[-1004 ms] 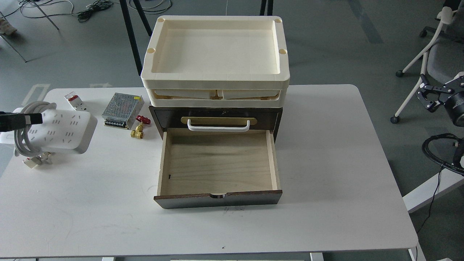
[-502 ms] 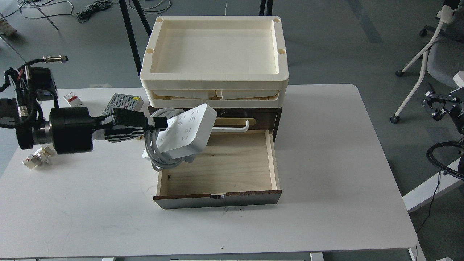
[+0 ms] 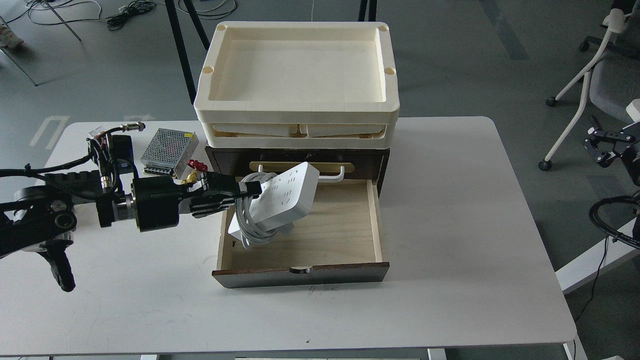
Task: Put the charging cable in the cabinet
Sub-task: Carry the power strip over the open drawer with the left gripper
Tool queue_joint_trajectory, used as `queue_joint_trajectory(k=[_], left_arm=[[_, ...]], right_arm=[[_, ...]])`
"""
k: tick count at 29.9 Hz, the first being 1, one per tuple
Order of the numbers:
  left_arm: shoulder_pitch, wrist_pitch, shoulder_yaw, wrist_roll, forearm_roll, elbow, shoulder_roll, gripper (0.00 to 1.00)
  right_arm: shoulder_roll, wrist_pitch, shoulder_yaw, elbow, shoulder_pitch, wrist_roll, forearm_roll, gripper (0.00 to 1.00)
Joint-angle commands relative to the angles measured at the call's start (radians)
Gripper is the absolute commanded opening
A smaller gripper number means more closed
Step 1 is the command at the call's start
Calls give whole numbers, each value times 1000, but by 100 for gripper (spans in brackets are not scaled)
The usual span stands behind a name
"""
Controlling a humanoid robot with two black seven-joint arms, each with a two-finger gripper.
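White tabletop (image 3: 450,225) carries the dark brown cabinet (image 3: 382,165), its light wood drawer open just beyond the left pincer (image 3: 252,190). That pincer is clamped on the white rectangular charging cable (image 3: 285,197), held tilted over the drawer's near-left corner. Released here, its dangling coiled cord could likely snag the drawer wall beneath.

worktop (image 3: 450,300): white, rounded corners | centre: dark brown cabinet (image 3: 382,165) stands on it, lower drawer (image 3: 300,272) pulled out toward the front | back left: metal mesh box (image 3: 167,152) just beside the cabinet | between them: small brass valve (image 3: 192,175) with red handle
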Motion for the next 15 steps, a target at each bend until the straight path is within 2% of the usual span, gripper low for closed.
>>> queue_joint_trajectory(k=[1,7,15], left_arm=[[2,1,0,0,-1,72,-61,0],[31,8,0,0,-1,106,-116,0],[84,27,0,0,6,230,-228,0]], right_arm=[[0,0,2,1,0,0,0,100],[-11,0,2,-2,-3,0,-1,100],[-13,0,0,-13,-11,0,0,100]])
